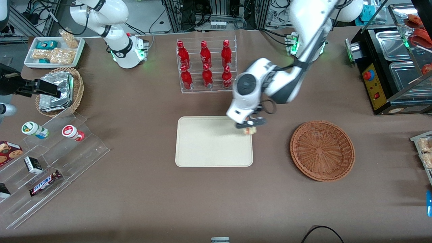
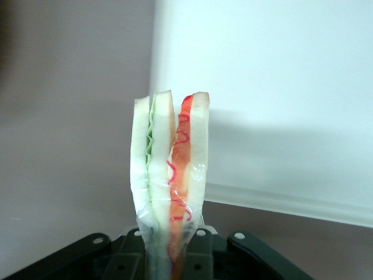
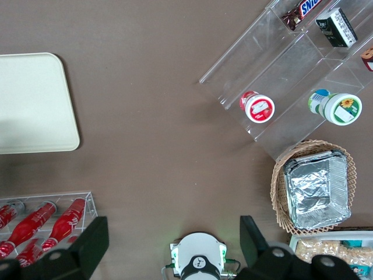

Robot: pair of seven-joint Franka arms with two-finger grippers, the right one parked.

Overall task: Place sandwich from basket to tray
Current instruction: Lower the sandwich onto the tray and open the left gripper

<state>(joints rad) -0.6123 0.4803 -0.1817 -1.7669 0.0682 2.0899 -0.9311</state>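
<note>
My left gripper [image 1: 249, 128] hangs over the corner of the cream tray [image 1: 209, 145] that lies toward the bottle rack and the working arm's end. It is shut on the clear-wrapped sandwich [image 1: 249, 131]. In the left wrist view the sandwich [image 2: 170, 175] stands between the black fingers [image 2: 125, 256], showing white bread with green and orange-red filling layers, and the tray [image 2: 280, 87] lies under it. The round reddish-brown wicker basket [image 1: 322, 150] sits on the table toward the working arm's end and holds nothing I can see.
A clear rack of red bottles [image 1: 205, 65] stands just farther from the front camera than the tray. A tan basket of foil packets [image 1: 57, 91], a white tray of snacks [image 1: 54, 50] and clear display steps [image 1: 50, 162] lie toward the parked arm's end. A black warmer [image 1: 391, 67] stands at the working arm's end.
</note>
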